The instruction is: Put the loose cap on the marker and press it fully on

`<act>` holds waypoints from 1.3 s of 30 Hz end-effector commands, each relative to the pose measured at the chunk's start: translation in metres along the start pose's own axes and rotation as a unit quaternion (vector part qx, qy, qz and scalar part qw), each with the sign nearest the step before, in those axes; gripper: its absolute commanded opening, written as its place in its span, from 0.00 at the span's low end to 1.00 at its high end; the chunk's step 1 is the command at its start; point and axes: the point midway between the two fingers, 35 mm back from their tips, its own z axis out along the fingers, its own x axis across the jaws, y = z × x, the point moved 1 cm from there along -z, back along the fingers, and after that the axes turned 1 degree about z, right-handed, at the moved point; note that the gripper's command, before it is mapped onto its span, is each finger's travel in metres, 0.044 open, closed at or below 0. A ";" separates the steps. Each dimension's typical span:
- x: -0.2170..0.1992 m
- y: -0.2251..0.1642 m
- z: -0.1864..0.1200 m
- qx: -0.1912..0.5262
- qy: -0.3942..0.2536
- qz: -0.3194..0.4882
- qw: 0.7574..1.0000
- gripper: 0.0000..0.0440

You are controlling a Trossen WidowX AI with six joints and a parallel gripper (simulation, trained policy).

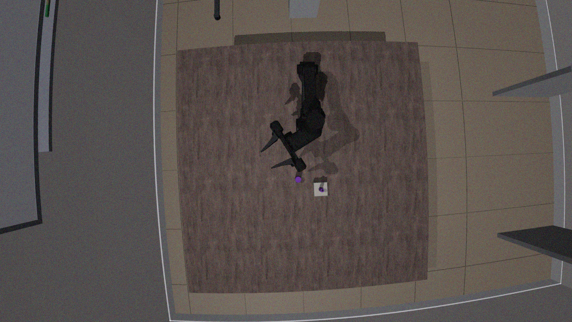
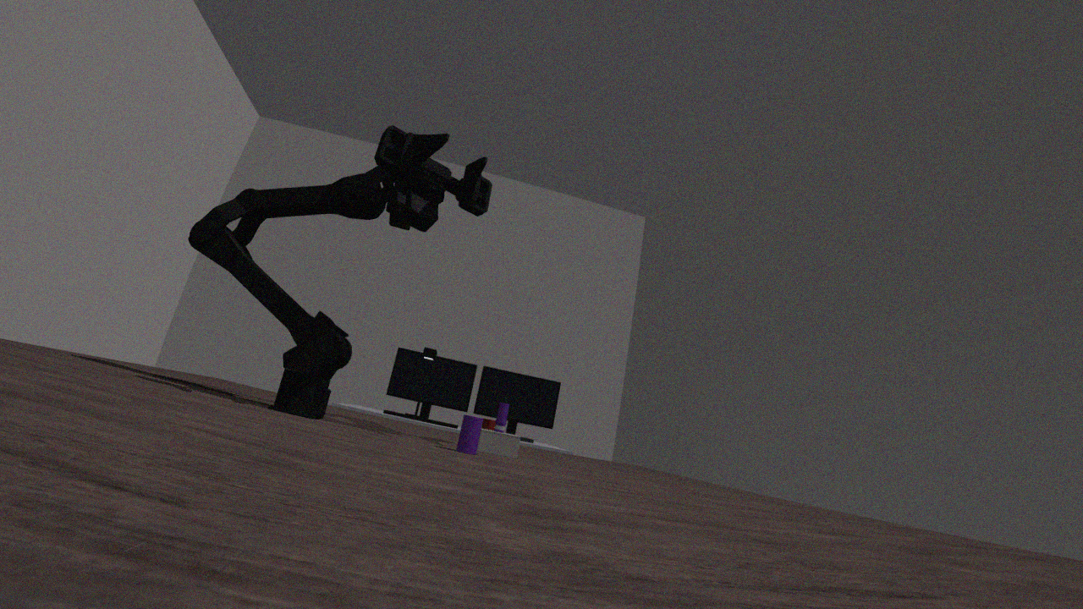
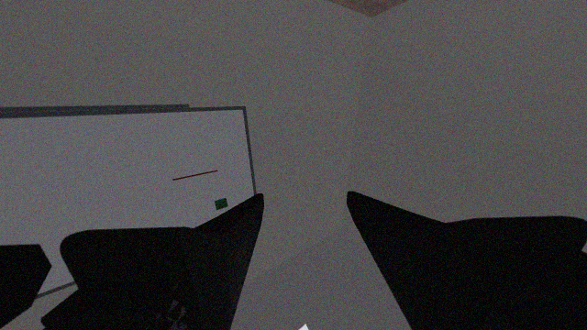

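The purple cap (image 1: 297, 180) (image 2: 469, 435) stands upright on the wooden table (image 1: 304, 248) (image 2: 378, 529). The white holder block (image 1: 316, 193) (image 2: 502, 445) is to its right in the top view. The marker (image 1: 321, 189) (image 2: 503, 416) stands upright in the block, a purple tip above a pale body, with no cap on it. My gripper (image 1: 266, 159) (image 2: 466, 147) (image 3: 305, 198) is open and empty, high above the table. It points sideways, away from the cap and the block. The wrist view shows neither cap nor marker.
Two dark monitors (image 2: 431, 376) (image 2: 519, 395) are in the background of the exterior view. A whiteboard (image 3: 128, 160) shows beyond the fingers in the wrist view. A corner of a brown surface (image 3: 371, 6) is at its top edge.
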 end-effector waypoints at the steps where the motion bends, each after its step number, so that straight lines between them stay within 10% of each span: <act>1: -0.005 0.001 0.001 -0.008 -0.010 -0.004 1.000 0.70; 39: -0.067 0.048 0.009 -0.143 -0.117 -0.114 0.976 0.75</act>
